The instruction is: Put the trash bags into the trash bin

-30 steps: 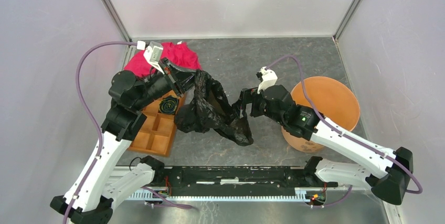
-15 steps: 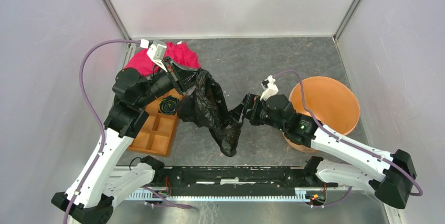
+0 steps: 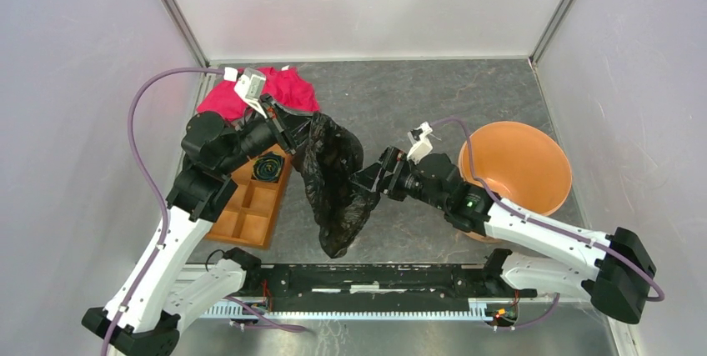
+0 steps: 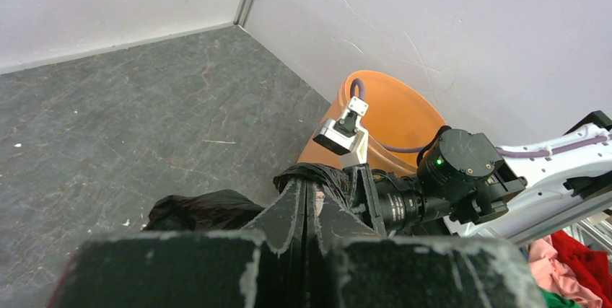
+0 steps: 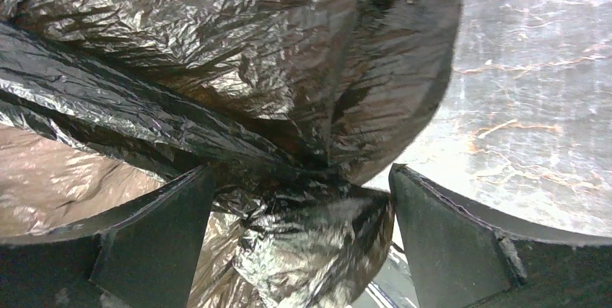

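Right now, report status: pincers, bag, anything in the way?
Left pincer shut on black bag. Right pincer open, straddling bag. Bag outside bucket; right arm lies between.

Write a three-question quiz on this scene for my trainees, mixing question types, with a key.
1. True or false: the trash bag is outside the trash bin.
2. Fill in: the right tool has its jaws ____ around the bag.
3. Which tool is shut on the bag? A) left tool B) right tool C) both

Key: 1 true; 2 open; 3 A.
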Robot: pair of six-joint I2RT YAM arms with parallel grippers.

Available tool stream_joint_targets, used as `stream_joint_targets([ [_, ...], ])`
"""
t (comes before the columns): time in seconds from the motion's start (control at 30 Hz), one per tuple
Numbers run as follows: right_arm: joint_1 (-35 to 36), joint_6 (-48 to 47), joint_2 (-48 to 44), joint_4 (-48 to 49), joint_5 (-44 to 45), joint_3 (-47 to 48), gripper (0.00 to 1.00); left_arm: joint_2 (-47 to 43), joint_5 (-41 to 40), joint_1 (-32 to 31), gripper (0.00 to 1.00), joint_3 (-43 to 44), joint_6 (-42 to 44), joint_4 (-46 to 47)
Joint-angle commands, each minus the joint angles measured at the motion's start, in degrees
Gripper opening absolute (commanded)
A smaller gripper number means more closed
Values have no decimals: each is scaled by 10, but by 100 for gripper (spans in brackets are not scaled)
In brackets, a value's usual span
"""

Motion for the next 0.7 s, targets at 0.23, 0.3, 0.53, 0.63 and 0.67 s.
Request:
stream_joint_targets([
  [0.23,34,-45,29,77,-6,-12,73,1,-23,1,2,0,31,24],
  [0.3,33,-84,24,69,43,-10,54,-4,-32,1,2,-3,35,9],
  [0.53,-4,-331,39,26,100,67,0,2,-237,1,48,46,39,-215],
  [0.63,-9,-406,48,-20,154,117,0,-15,-281,1,78,64,62,-287],
  [0.67,-9,-428,49,-30,173,132,1,-23,-294,1,86,69,67,-306],
])
